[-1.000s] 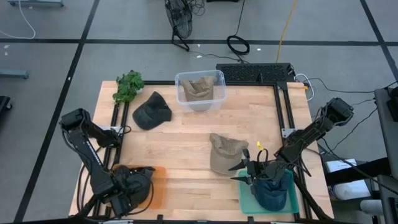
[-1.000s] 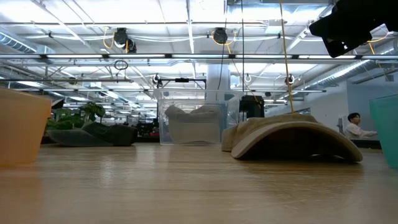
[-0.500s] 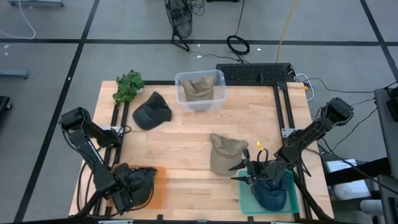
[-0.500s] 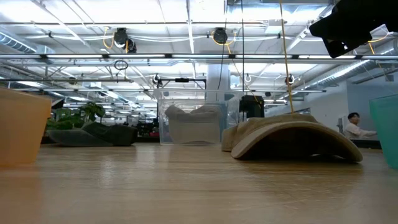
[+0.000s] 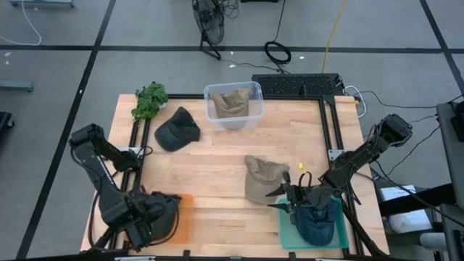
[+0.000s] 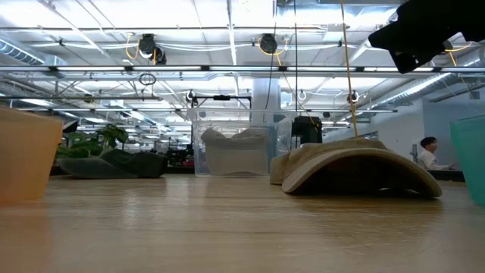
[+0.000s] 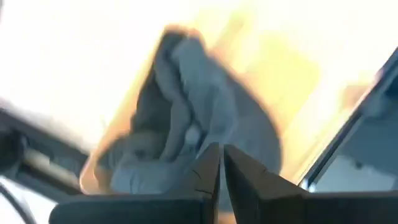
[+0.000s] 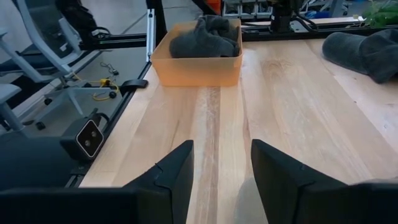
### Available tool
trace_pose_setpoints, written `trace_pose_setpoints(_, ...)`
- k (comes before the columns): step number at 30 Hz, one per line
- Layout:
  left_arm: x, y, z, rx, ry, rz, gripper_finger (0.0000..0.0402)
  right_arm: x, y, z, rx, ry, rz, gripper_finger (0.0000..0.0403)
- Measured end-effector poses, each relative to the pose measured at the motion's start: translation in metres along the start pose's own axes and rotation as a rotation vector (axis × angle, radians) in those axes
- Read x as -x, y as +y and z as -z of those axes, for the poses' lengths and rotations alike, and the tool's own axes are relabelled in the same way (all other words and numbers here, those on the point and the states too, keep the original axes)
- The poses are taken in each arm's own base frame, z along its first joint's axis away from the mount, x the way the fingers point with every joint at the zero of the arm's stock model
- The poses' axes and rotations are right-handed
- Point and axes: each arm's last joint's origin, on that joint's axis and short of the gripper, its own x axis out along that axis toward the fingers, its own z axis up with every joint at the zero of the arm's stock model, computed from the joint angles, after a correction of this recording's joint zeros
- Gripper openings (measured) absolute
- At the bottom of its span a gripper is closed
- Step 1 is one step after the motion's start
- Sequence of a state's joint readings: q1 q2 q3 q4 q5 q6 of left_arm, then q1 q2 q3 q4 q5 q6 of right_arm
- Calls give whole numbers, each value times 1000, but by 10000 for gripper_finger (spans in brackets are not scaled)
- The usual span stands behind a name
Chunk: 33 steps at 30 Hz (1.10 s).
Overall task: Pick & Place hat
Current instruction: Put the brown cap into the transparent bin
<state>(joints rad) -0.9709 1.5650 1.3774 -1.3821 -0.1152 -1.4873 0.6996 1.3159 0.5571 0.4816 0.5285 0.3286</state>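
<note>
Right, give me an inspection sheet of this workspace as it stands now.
Surface: wooden table, mostly bare in the middle.
Job's things: dark hat loose near the plant; tan hat loose beside the teal bin; dark hat in orange bin; navy hat in the teal bin; tan hat in clear bin.
Clutter: green plant at the table's far left corner.
Grippers: left gripper shut, over the orange bin; right gripper open, at the teal bin's edge.
Cables: yellow and black cables on the floor beyond the table.
Surroundings: a person seated in the room behind.
</note>
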Motion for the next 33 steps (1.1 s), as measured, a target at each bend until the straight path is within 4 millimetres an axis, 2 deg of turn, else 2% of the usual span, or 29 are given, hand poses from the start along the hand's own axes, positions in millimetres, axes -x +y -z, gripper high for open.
trace_pose_setpoints(5, 17, 1, -9, -43, -116, -3, 30, 0, 1, 0, 3, 1, -3, 139)
trace_pose_setpoints(11, 15, 18, -38, -122, -221, -178, 30, 0, 0, 0, 8, 1, -2, 139)
trace_pose_setpoints(18, 9, 33, -96, -180, -348, -278, 30, 0, 0, 0, 27, 0, 0, 139)
trace_pose_setpoints(26, 14, 24, -168, -369, -689, -218, 31, -4, -1, 4, 8, 5, 39, 139)
trace_pose_setpoints(29, 17, 27, -188, -445, -761, -233, 30, -8, -4, 8, -5, -3, 107, 139)
trace_pose_setpoints(33, 8, 45, -207, -474, -812, -218, 30, -17, -14, 10, -53, -21, 224, 139)
